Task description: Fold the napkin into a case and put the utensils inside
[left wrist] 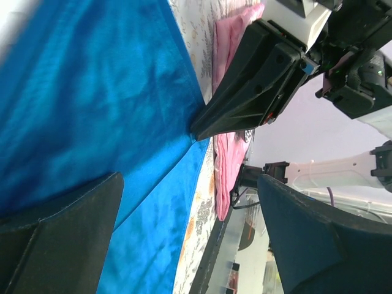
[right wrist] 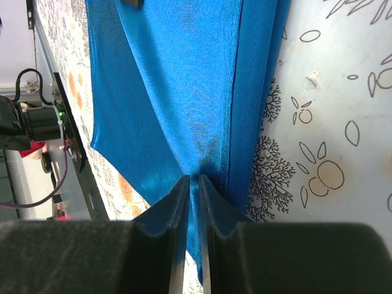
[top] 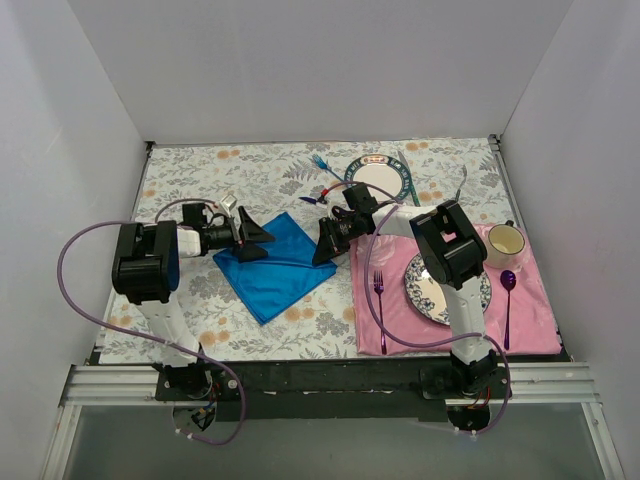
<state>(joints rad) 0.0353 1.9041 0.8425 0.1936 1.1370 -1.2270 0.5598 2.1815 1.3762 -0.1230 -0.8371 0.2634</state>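
Observation:
The blue napkin (top: 275, 268) lies partly folded on the floral tablecloth, left of centre. My right gripper (top: 325, 245) is at its right corner and is shut on the cloth; in the right wrist view its jaws (right wrist: 195, 184) pinch a fold of the napkin (right wrist: 171, 73). My left gripper (top: 254, 240) is open over the napkin's left part, holding nothing; its view shows the napkin (left wrist: 92, 92) between spread fingers (left wrist: 61, 239). The light-blue fork (top: 320, 163) lies at the far side. A dark slim piece, perhaps the purple knife (top: 308, 199), shows just behind the right arm.
A teal-rimmed plate (top: 378, 178) with a teal knife (top: 405, 165) sits at the back. The pink placemat (top: 540, 310) at the right carries a patterned plate (top: 425, 290), a magenta fork (top: 379, 300), a purple spoon (top: 508, 300) and a cream cup (top: 505, 242).

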